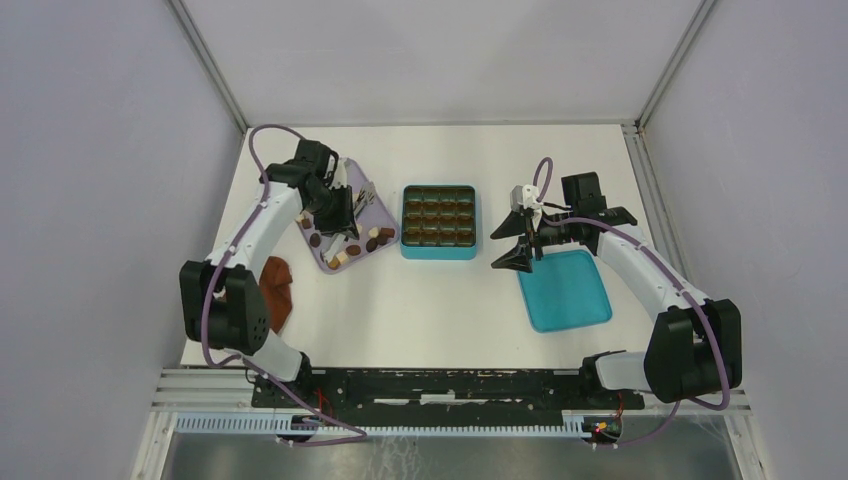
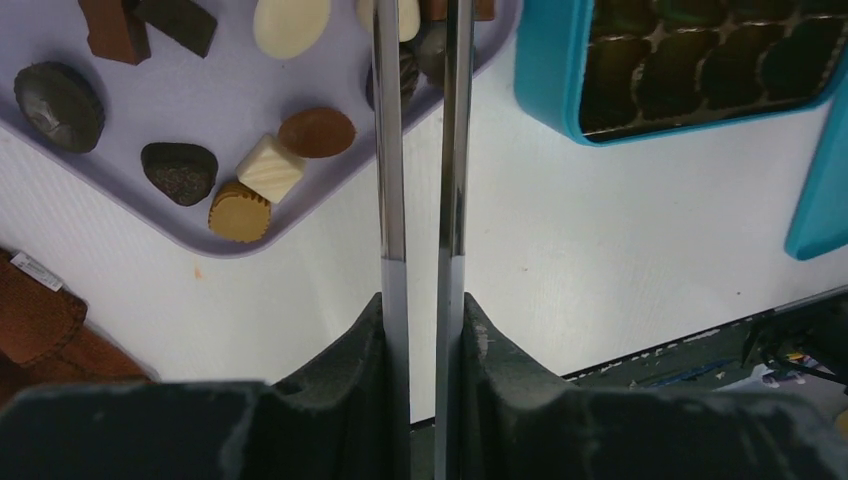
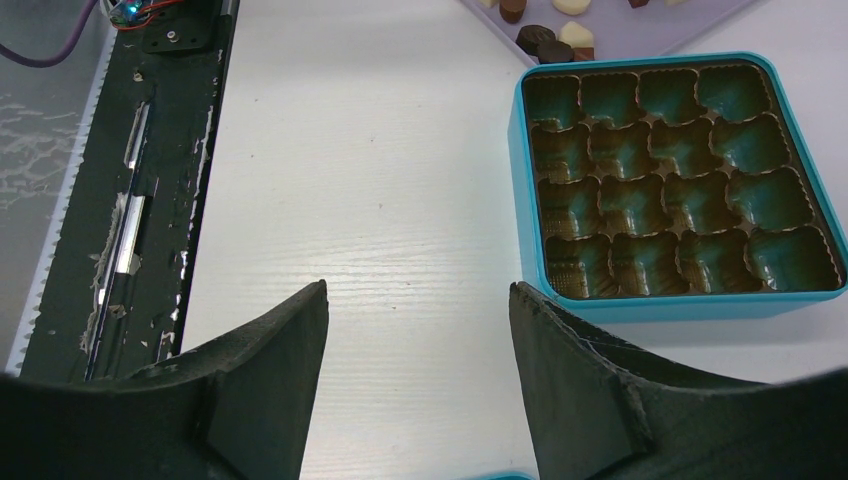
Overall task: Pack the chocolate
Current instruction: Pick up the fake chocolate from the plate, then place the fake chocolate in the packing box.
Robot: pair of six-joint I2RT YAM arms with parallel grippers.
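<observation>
Your left gripper (image 2: 420,312) is clenched on metal tongs (image 2: 391,150) that reach over the chocolates (image 2: 270,167) on the lilac tray (image 2: 200,100). Your right gripper (image 3: 420,330) gapes wide, holding nothing, above the worktop (image 3: 380,180) beside the teal box (image 3: 680,306).

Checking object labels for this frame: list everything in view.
chocolates: about a dozen, dark, brown, tan, cream, on lilac tray
lilac tray: 1, lilac, left of teal box
teal box: 1, teal, sixteen empty cells, centre
teal lid: 1, teal, right of box
cloth: 1, reddish-brown, near-left edge
table: 1, white, under everything
tweezers: 1, metal, in left gripper, over tray
left gripper: 1, black, shut on tweezers
right gripper: 1, black, open, empty
</observation>
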